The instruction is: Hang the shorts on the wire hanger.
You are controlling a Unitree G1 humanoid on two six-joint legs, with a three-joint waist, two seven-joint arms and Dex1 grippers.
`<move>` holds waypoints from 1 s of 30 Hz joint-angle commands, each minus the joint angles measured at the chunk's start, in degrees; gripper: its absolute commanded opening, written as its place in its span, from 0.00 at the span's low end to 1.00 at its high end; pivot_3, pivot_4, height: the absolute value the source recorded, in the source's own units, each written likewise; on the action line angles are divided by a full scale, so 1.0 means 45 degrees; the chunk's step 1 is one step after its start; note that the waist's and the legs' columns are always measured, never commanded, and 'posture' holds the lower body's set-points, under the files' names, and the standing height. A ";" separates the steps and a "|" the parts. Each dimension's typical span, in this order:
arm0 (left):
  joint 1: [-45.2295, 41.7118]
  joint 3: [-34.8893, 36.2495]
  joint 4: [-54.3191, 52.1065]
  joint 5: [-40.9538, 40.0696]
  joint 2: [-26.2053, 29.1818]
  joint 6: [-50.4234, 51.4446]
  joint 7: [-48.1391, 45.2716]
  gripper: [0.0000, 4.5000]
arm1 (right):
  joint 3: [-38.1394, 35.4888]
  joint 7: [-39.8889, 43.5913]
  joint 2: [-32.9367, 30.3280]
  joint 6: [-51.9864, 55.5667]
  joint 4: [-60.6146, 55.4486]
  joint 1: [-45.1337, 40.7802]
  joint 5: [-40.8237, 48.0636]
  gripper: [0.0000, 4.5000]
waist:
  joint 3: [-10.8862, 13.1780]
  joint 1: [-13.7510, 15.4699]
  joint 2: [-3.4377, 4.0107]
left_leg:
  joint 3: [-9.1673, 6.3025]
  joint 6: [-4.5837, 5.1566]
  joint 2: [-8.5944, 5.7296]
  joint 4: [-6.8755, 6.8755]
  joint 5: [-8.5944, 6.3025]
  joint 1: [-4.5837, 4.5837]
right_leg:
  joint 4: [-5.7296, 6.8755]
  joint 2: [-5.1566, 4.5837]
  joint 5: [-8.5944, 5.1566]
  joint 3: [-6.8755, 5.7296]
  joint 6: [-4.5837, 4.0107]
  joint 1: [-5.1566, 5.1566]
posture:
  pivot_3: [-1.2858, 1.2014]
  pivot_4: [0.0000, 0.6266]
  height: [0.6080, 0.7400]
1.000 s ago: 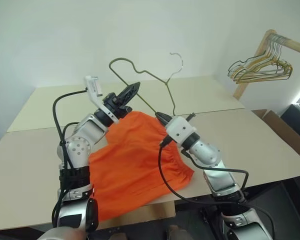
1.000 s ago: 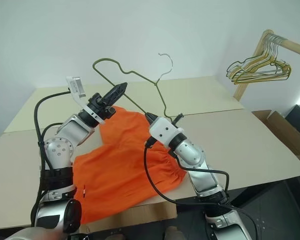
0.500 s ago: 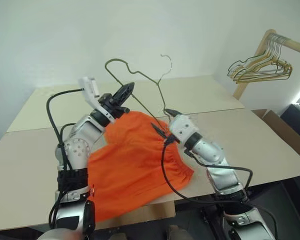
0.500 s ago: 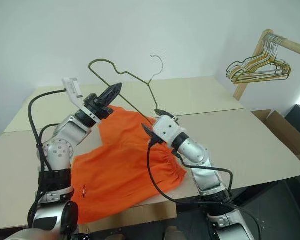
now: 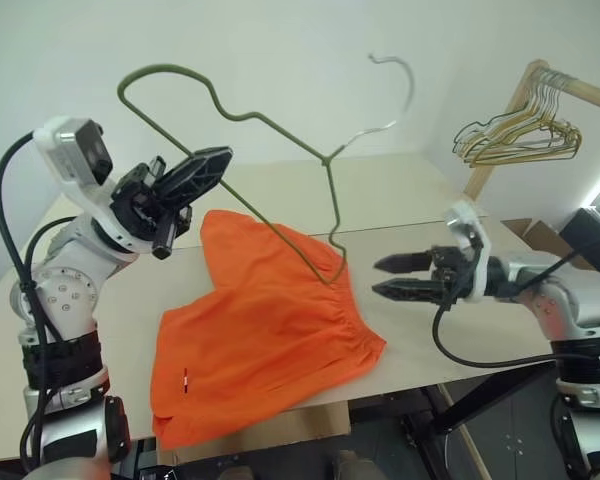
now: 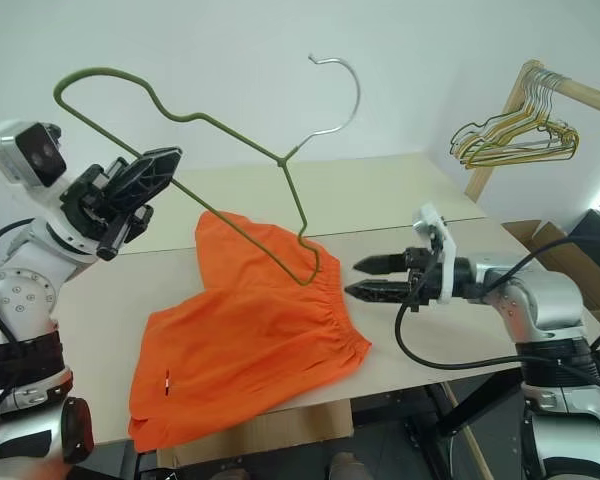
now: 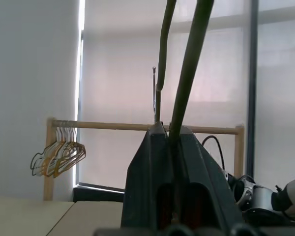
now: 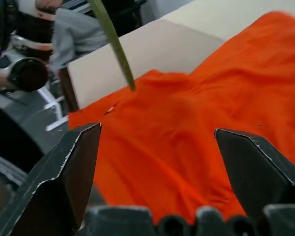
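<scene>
We see the shorts (image 5: 265, 325) lying spread flat on the table (image 5: 450, 210), near its front edge, with the gathered waistband toward the right side and a tiny white tag near the hem at the front left. No claw touches the fabric.

Our left claw (image 5: 185, 178) is raised above the table's left part, its two black fingers pressed together on the wire hanger (image 5: 280, 140). In the left wrist view the thin wire runs straight up out of the pinched fingers (image 7: 142, 172). The hanger is in the air, tilted, its looped shoulder up and to the left of the claw and its pale curved hook high toward the right against the wall. One bent corner of the wire dips down to the shorts' waistband edge; we cannot tell whether it touches the cloth.

Our right claw (image 6: 365, 277) reaches in from the right, held about level and pointing left toward the waistband, just beside the shorts but apart from them. Its fingers stand wide and carry nothing; the right wrist view looks between them (image 8: 73, 167) onto the orange cloth, with a strip of the hanger wire crossing above.

At the far right, a bunch of gold and silver hangers (image 5: 520, 135) hangs from a wooden rail (image 5: 570, 85), and a cardboard box (image 5: 565, 255) sits beyond the table's right end.
</scene>
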 commanded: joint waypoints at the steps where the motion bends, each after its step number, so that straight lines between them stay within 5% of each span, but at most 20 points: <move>1: -0.0396 -0.0100 -0.0140 -0.0074 -0.0055 -0.0262 -0.0216 0.00 | 0.0197 0.0491 0.0163 0.0093 0.0018 -0.0848 0.0104 0.96 | 0.0000 -0.0001 0.0000 | -0.0002 0.0000 0.0000 0.0002 0.0000 -0.0002 | 0.0004 0.0000 0.0002 0.0002 -0.0002 -0.0005 | 0.51 0.00 1.00; 8: -0.0241 -0.0566 -0.0529 0.0328 -0.0652 -0.0689 0.0087 0.00 | -0.0176 -0.1089 0.1770 0.0559 -0.0429 -0.1382 0.0566 0.96 | -0.0001 0.0064 -0.0001 | -0.0009 -0.0001 0.0000 0.0006 -0.0001 -0.0033 | -0.0004 -0.0001 0.0037 0.0001 -0.0058 -0.0022 | 0.51 0.00 1.00; 19: 0.0044 -0.0486 -0.0502 0.0424 -0.0700 -0.0814 0.0183 0.00 | 0.0155 -0.1121 0.2023 0.0786 -0.0852 -0.1349 0.0701 0.96 | 0.0000 0.0041 -0.0001 | -0.0009 -0.0001 -0.0002 0.0010 -0.0001 -0.0048 | 0.0004 -0.0008 0.0037 -0.0002 -0.0057 -0.0041 | 0.51 0.00 1.00; 24: 0.0116 -0.0500 -0.0461 0.0459 -0.0832 -0.0903 0.0208 0.00 | 0.0363 -0.1149 0.2132 0.0633 -0.0983 -0.1276 0.0544 0.60 | -0.0001 0.0043 -0.0001 | -0.0010 -0.0001 -0.0002 0.0010 -0.0001 -0.0043 | 0.0006 -0.0007 0.0037 -0.0002 -0.0056 -0.0038 | 0.51 0.00 1.00; 30: 0.0184 -0.0572 -0.0451 0.0596 -0.1073 -0.0951 0.0255 0.00 | 0.0623 -0.1346 0.2333 0.0359 -0.0974 -0.1237 0.0225 0.60 | -0.0001 0.0046 -0.0001 | -0.0009 -0.0001 -0.0003 0.0010 -0.0001 -0.0049 | 0.0002 -0.0007 0.0037 0.0000 -0.0056 -0.0042 | 0.51 0.00 1.00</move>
